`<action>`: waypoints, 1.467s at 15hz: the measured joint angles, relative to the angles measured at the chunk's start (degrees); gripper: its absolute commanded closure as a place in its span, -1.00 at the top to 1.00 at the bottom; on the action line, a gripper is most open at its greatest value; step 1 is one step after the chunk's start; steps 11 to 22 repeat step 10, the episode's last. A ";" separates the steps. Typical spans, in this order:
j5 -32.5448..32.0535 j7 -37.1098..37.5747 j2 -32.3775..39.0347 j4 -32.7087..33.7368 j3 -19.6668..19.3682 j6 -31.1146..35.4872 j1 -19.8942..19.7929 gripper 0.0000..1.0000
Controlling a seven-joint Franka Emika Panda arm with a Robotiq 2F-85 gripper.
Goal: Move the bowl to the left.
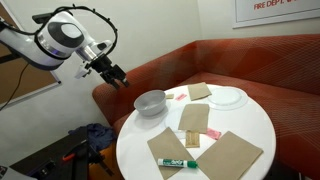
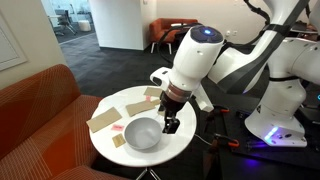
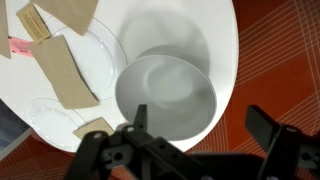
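Bowl (image 1: 150, 102) near the edge of the round table (image 1: 258, 120), close below the wide-open, empty gripper (image 1: 118, 76): probably light, rigid, smooth-sided and slippery, breakable if dropped, so best pinched across the nearest stretch of rim.

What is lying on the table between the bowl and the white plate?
In an exterior view, a small pink item and a brown paper sheet lie between the bowl and the plate.
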 measured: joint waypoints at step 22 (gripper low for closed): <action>0.00 0.00 -0.44 -0.34 -0.13 0.25 -0.19 1.00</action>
